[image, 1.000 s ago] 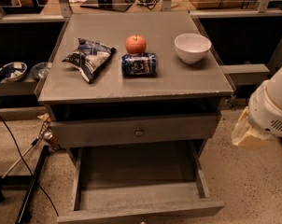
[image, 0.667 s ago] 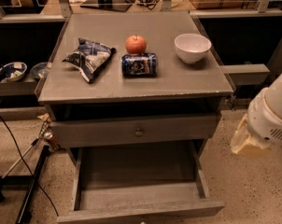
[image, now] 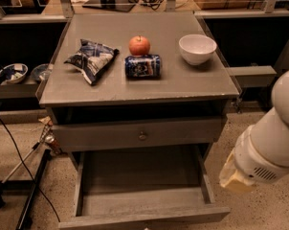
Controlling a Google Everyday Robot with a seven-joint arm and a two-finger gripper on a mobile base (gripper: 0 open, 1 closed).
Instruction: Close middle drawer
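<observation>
The middle drawer [image: 142, 195] is pulled far out of the grey cabinet [image: 144, 87]. Its long tray is empty, and its slim front panel [image: 144, 218] lies at the bottom edge of the camera view. Above it, the taller-fronted top drawer [image: 135, 134] with a round knob is nearly shut. My white arm [image: 266, 145] hangs at the right of the cabinet, beside the open drawer's right side. Its cream-coloured end [image: 234, 177] is just right of the drawer wall. My gripper itself is in view, and its fingers show.
On the cabinet top lie a blue chip bag [image: 92, 59], a red apple [image: 139, 45], a blue can on its side [image: 143, 66] and a white bowl [image: 197, 48]. Cables and a stand [image: 29, 195] are on the floor at the left. Bowls [image: 13, 72] sit on a low shelf at the left.
My arm has moved down and a little left, closer to the open drawer's right side. The drawer has not moved.
</observation>
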